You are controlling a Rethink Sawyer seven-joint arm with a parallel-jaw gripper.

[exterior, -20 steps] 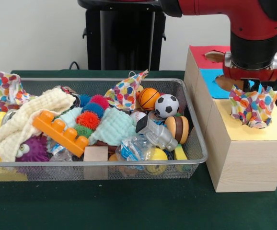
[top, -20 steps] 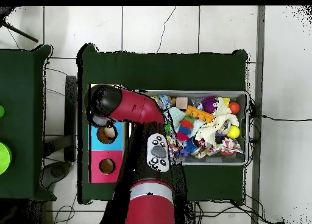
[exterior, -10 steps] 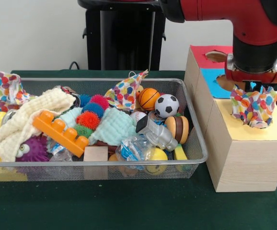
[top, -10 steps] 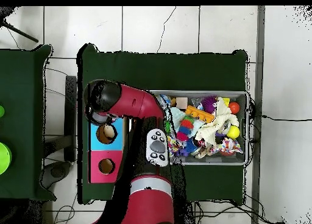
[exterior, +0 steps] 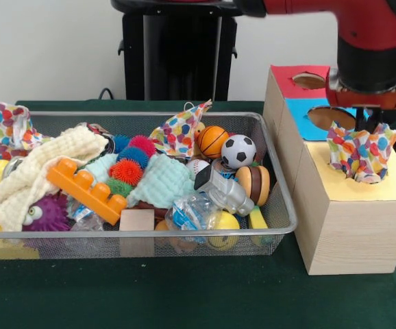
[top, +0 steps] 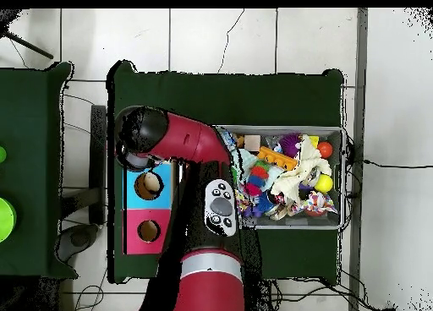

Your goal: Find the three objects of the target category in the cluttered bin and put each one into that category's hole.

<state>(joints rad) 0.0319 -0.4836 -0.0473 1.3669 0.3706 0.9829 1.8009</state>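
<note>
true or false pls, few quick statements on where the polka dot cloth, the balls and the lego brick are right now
1. A polka dot cloth sits in the hole of the yellow section of the wooden box. True.
2. The soccer ball lies on the green table beside the bin. False: it is inside the wire bin, next to the basketball.
3. The orange Lego brick is in the bin's left half in the front view. True.
4. The red section's hole is plugged with cloth. False: it is open.
</note>
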